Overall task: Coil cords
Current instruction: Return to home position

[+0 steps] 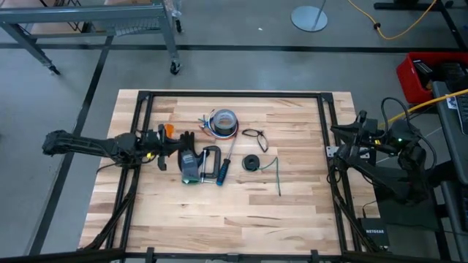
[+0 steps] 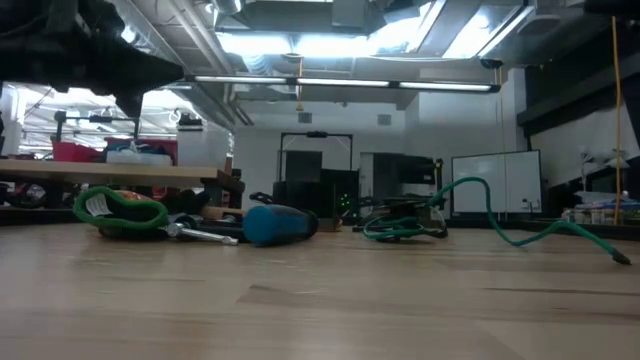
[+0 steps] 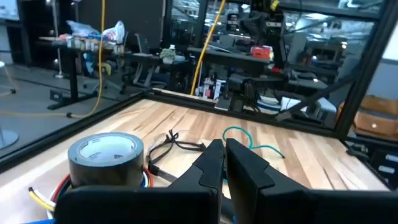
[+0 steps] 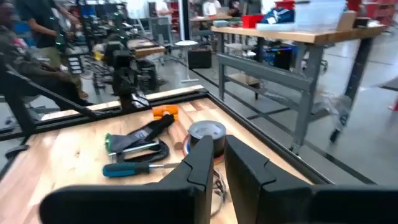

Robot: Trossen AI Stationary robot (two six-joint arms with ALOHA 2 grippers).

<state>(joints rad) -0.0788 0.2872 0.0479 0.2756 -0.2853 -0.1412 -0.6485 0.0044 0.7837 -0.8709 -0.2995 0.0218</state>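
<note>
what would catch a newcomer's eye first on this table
A cluster of tools mid-table draws the eye: a grey tape roll, with a blue-handled screwdriver and a clamp beside it. Right of them lie a small black coiled cord and a loose teal-green cord. The left gripper hangs by the cluster; the right gripper waits at the table's right edge.

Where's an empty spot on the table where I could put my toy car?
Biggest bare patch: the table's wide strip along the high view's bottom edge, below the clamp, screwdriver and teal cord. Another lies between the teal cord and the right gripper. The middle is crowded, from the left gripper to the tape roll and black cord.
</note>
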